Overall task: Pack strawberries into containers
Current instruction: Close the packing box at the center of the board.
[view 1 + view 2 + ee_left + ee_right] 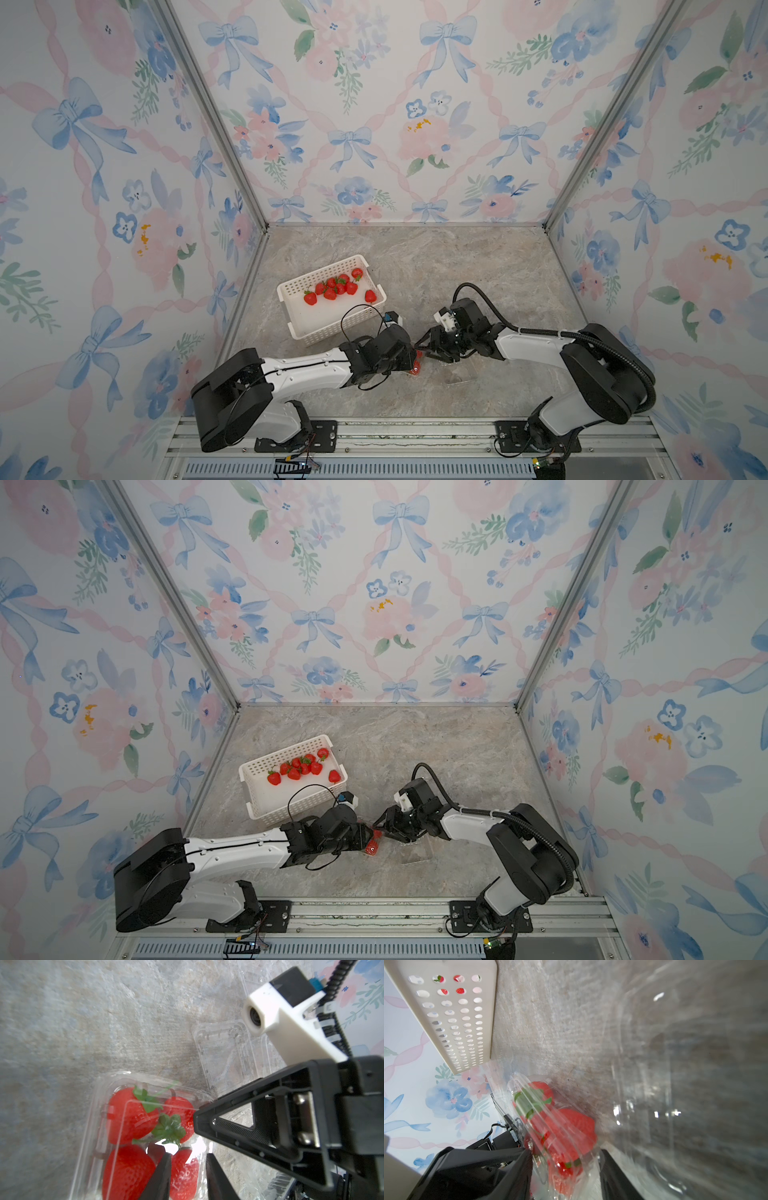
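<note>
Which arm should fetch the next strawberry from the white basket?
Left, most likely. The white basket with the loose strawberries sits on the left arm's side, close to the left gripper. The right gripper would have to reach across the filled container and the left arm.

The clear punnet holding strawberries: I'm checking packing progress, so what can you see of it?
The clear punnet is thin transparent plastic with ribbed sides and rounded corners. Four red strawberries with green caps fill it, under what looks like a clear lid. It appears to rest on the marbled table, beside an empty punnet. The left gripper straddles one edge, and the right gripper has it between its fingers; whether either clamps it is unclear.
</note>
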Robot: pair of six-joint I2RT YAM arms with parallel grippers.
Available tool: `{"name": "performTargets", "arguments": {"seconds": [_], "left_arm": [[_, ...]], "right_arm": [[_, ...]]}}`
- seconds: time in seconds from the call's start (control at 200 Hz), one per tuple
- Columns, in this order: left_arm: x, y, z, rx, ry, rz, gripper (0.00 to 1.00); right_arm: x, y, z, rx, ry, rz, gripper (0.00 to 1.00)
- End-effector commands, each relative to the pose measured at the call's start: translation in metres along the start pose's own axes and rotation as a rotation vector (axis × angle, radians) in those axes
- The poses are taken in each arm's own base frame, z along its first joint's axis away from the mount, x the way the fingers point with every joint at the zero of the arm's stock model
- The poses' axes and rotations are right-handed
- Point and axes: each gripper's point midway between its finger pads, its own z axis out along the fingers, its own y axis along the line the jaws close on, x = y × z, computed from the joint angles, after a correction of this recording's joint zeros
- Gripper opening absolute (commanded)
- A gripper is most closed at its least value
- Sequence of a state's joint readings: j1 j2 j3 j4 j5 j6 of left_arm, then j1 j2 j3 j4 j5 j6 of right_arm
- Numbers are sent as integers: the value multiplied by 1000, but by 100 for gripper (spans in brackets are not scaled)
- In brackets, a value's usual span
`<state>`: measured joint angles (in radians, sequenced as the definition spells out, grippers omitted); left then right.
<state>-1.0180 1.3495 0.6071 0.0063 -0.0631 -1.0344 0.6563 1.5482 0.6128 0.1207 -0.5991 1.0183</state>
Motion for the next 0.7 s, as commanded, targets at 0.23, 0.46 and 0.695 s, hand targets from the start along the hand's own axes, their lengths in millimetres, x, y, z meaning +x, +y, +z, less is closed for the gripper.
{"name": "performTargets", "arguments": {"seconds": [0.23,0.46,0.695], "left_arm": [[10,13,6,-39,20,-1,30],[9,13,6,-41,15,-1,30],[4,13,3,-40,-6,-8,31]], "right_arm": [[6,-5,6,2,24,2,38],[7,-6,8,7,30,-7,29],[1,7,12,-11,39,-38,23]]}}
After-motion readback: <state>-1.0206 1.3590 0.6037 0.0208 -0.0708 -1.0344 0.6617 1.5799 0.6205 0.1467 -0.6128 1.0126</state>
